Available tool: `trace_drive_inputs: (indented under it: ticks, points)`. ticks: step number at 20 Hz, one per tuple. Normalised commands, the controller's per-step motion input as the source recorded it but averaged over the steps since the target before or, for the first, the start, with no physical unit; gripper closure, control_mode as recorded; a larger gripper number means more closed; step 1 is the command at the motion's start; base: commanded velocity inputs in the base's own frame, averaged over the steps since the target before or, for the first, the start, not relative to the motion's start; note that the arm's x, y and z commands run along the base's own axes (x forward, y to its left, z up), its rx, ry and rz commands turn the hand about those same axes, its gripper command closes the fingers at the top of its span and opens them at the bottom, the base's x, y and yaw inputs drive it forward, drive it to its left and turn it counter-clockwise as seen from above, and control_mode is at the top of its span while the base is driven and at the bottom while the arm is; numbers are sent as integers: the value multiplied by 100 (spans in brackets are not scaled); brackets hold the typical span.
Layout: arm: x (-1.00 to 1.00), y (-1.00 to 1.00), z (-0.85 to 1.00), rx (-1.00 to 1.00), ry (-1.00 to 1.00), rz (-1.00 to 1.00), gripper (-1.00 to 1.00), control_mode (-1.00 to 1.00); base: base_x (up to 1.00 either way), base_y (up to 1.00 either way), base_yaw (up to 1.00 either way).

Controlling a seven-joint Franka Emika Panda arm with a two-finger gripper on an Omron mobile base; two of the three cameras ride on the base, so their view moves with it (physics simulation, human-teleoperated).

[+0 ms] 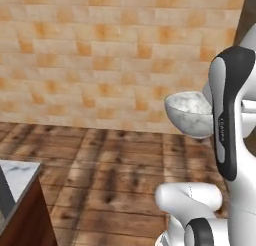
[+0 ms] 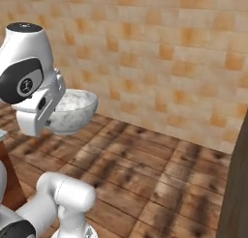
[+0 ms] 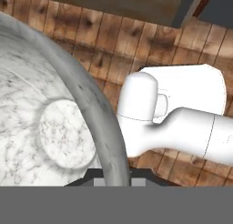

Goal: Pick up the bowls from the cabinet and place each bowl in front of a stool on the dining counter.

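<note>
The carry step looks to be in hand: the marbled bowl (image 1: 189,112) rides high over the plank floor (image 1: 110,175), away from any shelf. Next the base must bring the dining counter (image 1: 17,177) (a marble corner shows at eight o'clock in the left base view) within reach, in front of a stool. In the hand view the bowl spreads from the gripper (image 3: 114,176) toward ten o'clock, its rim (image 3: 105,132) running down between the finger tips, clenched on it.
</note>
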Motion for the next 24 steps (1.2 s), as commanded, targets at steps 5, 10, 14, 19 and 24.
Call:
trace_drive_inputs:
  ticks: [5, 10, 14, 19, 24]
  points:
    - [0, 0, 0, 0, 0, 0, 100, 100, 100, -62, 60]
    - [0, 0, 0, 0, 0, 0, 100, 100, 99, -53, 67]
    - [0, 0, 0, 0, 0, 0, 100, 100, 86, -61, 67]
    - [0, 0, 0, 0, 0, 0, 100, 100, 77, -74, 63]
    - [0, 0, 0, 0, 0, 0, 100, 100, 76, -76, 62]
